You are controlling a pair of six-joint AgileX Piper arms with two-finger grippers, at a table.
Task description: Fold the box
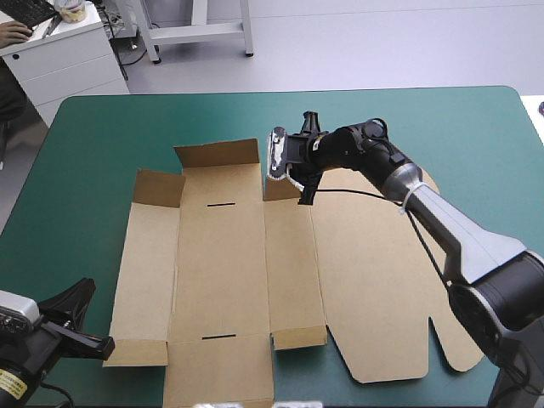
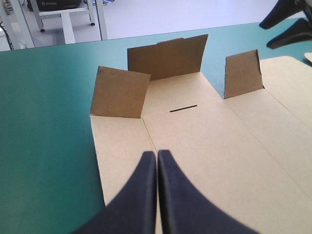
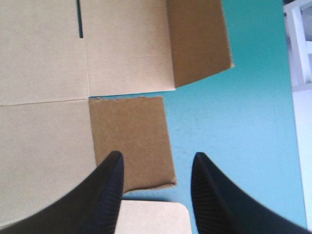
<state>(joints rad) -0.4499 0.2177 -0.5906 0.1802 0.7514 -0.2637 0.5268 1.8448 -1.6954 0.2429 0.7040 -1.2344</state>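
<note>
High view: right gripper (image 1: 307,159) parted at box (image 1: 221,272) edge.

Teal-green table (image 1: 442,127) fills the view. Beyond its far edge, pale grey floor (image 1: 382,42), evenly lit. A white drawer unit (image 1: 72,64) stands off the far left corner; white frame legs (image 1: 200,30) stand near it.

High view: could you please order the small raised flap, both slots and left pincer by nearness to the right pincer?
1. Small raised flap, at the right pincer.
2. Far slot, leftward.
3. Near slot, by the near edge.
4. Left pincer, at the near-left corner.
</note>
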